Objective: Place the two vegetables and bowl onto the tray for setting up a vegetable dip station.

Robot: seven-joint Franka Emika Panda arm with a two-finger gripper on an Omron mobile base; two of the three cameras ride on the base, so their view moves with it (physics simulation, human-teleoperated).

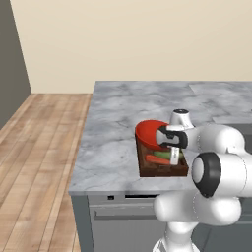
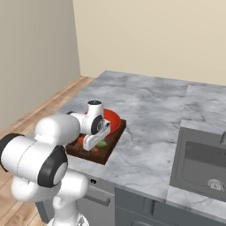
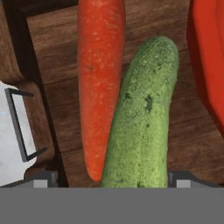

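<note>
The gripper [image 3: 111,177] hangs jaws apart, lower middle, over the bumpy green cucumber [image 3: 142,118]. Beside it the tapered orange carrot [image 3: 99,83] and glossy red bowl [image 1: 150,134] sit on the dark wooden tray [image 2: 102,154]. Looks done!

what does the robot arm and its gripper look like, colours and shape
The arm is made of glossy white, rounded, bulbous segments with dark grey to black round caps at the joints. The gripper has a white body with dark parts; in the hand view its fingertips are small and grey. No cables are visible.

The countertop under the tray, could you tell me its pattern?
Grey-veined marble countertop, clearest in the left base view.
</note>
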